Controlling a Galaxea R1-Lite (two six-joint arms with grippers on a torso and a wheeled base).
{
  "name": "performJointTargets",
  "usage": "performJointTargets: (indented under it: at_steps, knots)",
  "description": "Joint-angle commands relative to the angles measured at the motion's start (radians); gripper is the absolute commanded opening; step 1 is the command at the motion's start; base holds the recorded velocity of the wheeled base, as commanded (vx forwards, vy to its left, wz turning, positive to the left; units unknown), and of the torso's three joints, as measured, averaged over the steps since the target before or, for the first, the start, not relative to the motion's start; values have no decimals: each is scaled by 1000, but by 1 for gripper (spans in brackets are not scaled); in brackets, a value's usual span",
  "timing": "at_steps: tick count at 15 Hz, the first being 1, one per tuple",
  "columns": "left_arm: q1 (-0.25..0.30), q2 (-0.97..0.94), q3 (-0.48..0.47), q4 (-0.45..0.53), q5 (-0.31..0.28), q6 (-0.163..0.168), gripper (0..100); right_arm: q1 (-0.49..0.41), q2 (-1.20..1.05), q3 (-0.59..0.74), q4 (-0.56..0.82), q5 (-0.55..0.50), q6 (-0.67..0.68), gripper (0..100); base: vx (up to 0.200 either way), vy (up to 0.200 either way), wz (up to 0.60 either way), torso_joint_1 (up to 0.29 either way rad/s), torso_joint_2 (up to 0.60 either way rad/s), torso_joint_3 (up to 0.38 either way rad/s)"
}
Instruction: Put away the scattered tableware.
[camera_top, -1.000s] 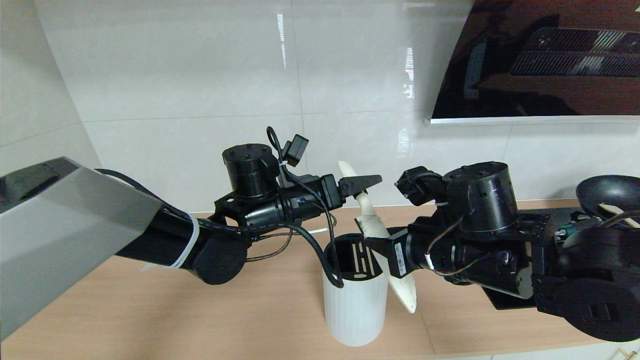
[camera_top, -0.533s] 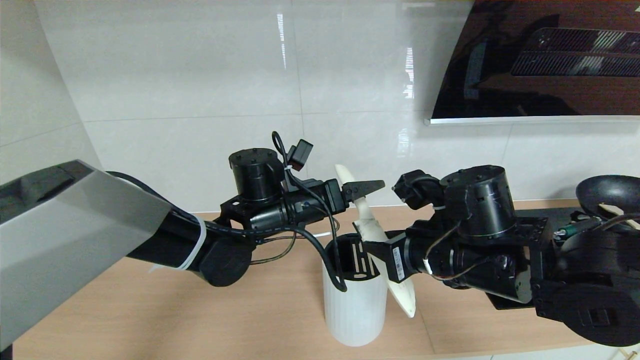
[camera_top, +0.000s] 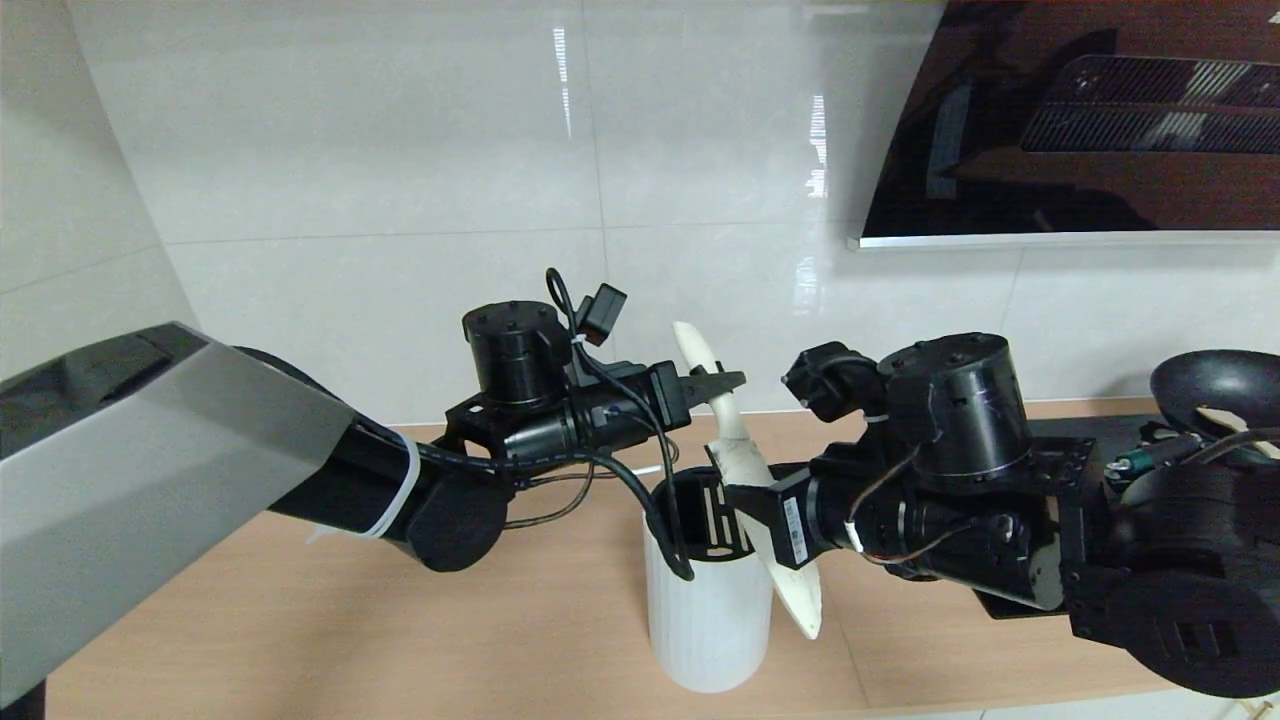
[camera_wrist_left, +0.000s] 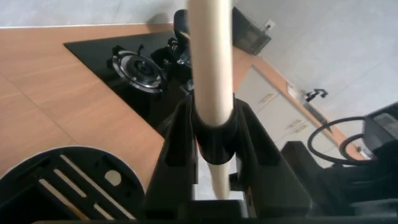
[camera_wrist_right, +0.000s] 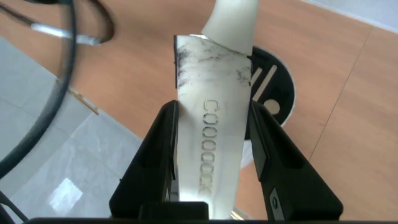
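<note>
The left end effector (camera_top: 716, 384) is closed tight on the pale handle of the knife (camera_top: 742, 455). The right end effector (camera_top: 742, 490) is closed on the blade, lower down. The knife hangs in the air, tilted, with its tip down at 3 o'clock from the white holder (camera_top: 708, 610). The holder stands on the wooden tabletop (camera_top: 400, 620). A black stove (camera_wrist_left: 137, 62) sits at 3 o'clock from it.

The knife (camera_wrist_right: 211, 124) looks like smooth cream plastic or ceramic, with a scuffed grey blade face. The holder (camera_top: 708, 630) is matt ribbed white plastic. The bench (camera_top: 500, 620) is matt woodgrain, and the wall tiles (camera_top: 400, 150) and dark hood (camera_top: 1080, 130) are super glossy.
</note>
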Motion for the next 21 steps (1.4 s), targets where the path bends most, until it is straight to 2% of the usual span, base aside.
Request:
performJointTargets:
  at_steps: [1,6,7,13,16,17,18,20,21]
  knots:
    - [-1,-1,1,0,0,0,0,0,2,-3,-2,-2,1,0,0,0,0,0,0,0]
    - [-1,-4,-1,0,3,0,0,0,8,-4,-15,-5,1,0,0,0,0,0,0,0]
    - [-1,-7,-3,0,3,-2,0,0,8,-4,-15,-5,1,100,0,0,0,0,0,0]
    - [7,-86,2,-2,37,6,0,-1,-36,13,-20,-12,-4,100,0,0,0,0,0,0]
    - [65,-155,7,-22,44,11,0,-53,-148,37,-6,-20,-18,100,0,0,0,0,0,0]
    - [65,-155,7,-22,44,11,0,-53,-148,37,-6,-20,-18,100,0,0,0,0,0,0]
    - [119,-228,7,-34,44,23,0,-118,-228,43,61,-20,-64,100,0,0,0,0,0,0]
    - [134,-266,11,-71,44,54,0,-156,-254,47,89,-20,-68,100,0,0,0,0,0,0]
    - [139,-301,39,-117,44,95,0,-195,-258,47,90,-20,-68,100,0,0,0,0,0,0]
